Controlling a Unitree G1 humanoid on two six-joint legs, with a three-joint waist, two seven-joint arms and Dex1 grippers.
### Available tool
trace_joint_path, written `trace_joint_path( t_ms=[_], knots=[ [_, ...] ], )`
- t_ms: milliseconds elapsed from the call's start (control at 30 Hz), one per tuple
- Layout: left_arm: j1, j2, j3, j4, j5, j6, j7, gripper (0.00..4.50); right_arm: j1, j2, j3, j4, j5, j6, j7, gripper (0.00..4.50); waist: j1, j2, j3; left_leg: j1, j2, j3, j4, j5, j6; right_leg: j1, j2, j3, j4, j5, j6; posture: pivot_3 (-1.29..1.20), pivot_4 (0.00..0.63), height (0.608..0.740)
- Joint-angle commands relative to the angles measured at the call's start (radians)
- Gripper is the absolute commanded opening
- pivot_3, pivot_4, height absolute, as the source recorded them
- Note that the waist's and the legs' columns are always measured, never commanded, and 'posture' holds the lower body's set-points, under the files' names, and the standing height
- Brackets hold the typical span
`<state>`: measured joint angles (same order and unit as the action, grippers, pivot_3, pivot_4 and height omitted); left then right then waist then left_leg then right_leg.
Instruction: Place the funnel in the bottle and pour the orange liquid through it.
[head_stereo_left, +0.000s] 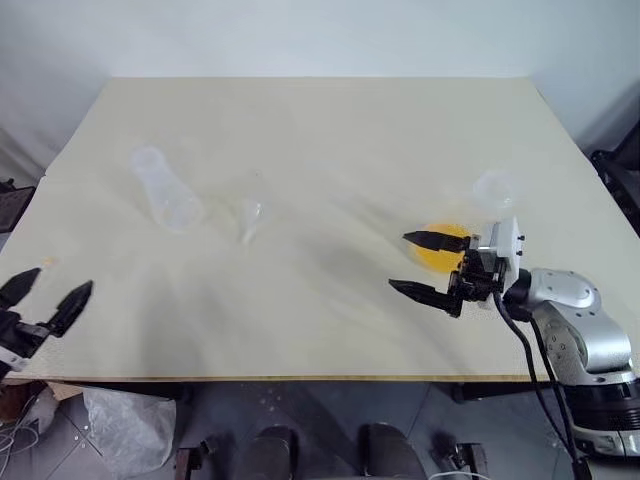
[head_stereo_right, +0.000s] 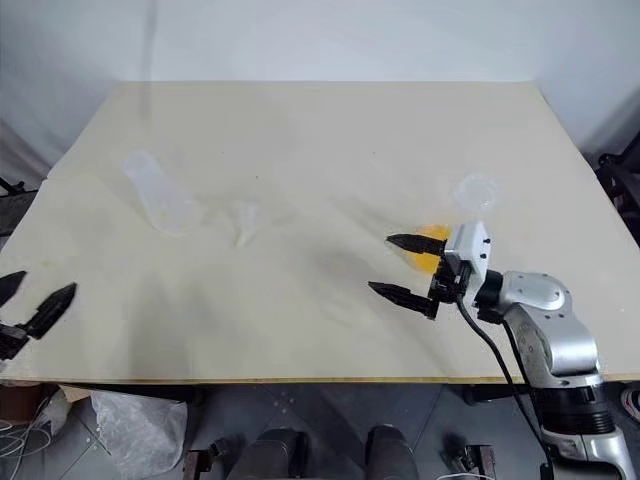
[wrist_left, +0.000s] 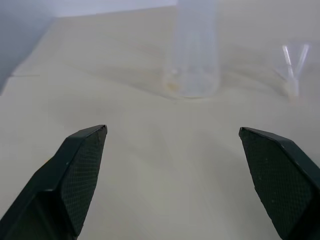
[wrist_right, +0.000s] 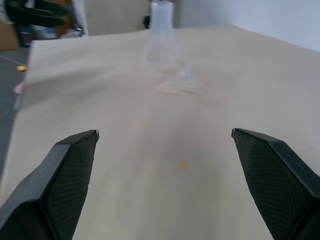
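On the pale wooden counter (head_stereo_left: 330, 140) stand one frosted plastic conical bottle (head_stereo_left: 164, 188), one small clear funnel (head_stereo_left: 252, 217) just beside it, and one orange liquid (head_stereo_left: 437, 250) well apart. Left fingers (head_stereo_left: 45, 296) and right fingers (head_stereo_left: 422, 265) spread apart, empty.

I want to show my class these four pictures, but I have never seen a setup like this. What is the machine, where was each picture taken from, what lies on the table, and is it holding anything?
This is a two-armed humanoid robot. The two wide pictures come from the twin cameras in its head, looking down over a pale table. The two close pictures come from cameras on its wrists, each looking out between that arm's two black fingers.

On the table stand the frosted bottle, the small clear funnel beside it, a container of orange liquid and a small clear cup.

The left pincer hangs at the table's near left edge; the right pincer is in front of the orange liquid. Both are open and hold nothing, so no step of the job has been done.
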<state>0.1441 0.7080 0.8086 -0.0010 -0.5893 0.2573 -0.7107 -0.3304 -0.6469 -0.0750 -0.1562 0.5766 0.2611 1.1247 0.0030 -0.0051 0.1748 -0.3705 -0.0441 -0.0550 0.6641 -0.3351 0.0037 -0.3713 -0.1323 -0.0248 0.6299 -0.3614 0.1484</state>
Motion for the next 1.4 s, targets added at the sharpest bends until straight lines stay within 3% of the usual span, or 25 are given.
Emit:
trace_joint_path(
  t_ms=[33,267,567,867,1400],
  knots=[
    [-0.100,0.057,-0.036,0.065,0.001,-0.023,-0.027,4.50,-0.024,-0.001,0.010,-0.052,0.019,0.010,0.014,4.46,0.001,0.000,0.000,0.000,0.000,-0.001,0.000,0.000,0.000,0.000,0.000,0.000,0.000,0.000,0.000,0.00,0.150,0.740],
    [-0.452,0.095,-0.245,0.382,0.101,-0.117,-0.098,4.50,-0.046,0.023,0.031,-0.129,0.021,0.040,-0.037,4.46,-0.006,0.000,0.000,-0.001,-0.002,-0.001,0.000,0.000,0.000,-0.003,0.001,-0.011,0.008,0.000,0.000,0.00,0.150,0.740],
    [-0.824,0.074,-0.386,0.799,0.213,-0.284,-0.110,4.50,-0.036,0.064,0.020,-0.186,0.013,0.047,-0.125,4.46,-0.013,-0.002,0.001,-0.001,-0.002,-0.001,0.001,0.000,0.000,-0.004,-0.001,-0.025,0.015,0.000,0.000,0.00,0.150,0.740],
    [-0.986,0.060,-0.443,1.012,0.272,-0.392,-0.128,4.50,-0.024,0.079,0.019,-0.214,0.004,0.041,-0.188,4.46,-0.015,-0.003,0.002,-0.001,-0.003,-0.001,0.003,0.000,0.000,-0.004,-0.002,-0.028,0.017,0.000,0.000,0.00,0.150,0.740],
    [-1.134,0.038,-0.474,1.181,0.347,-0.460,-0.046,4.50,-0.002,0.073,0.017,-0.246,0.004,0.045,-0.218,4.46,-0.017,-0.005,0.003,-0.001,-0.003,-0.001,0.003,0.000,0.000,-0.004,-0.002,-0.030,0.019,0.000,0.000,0.00,0.150,0.740]
  ],
)
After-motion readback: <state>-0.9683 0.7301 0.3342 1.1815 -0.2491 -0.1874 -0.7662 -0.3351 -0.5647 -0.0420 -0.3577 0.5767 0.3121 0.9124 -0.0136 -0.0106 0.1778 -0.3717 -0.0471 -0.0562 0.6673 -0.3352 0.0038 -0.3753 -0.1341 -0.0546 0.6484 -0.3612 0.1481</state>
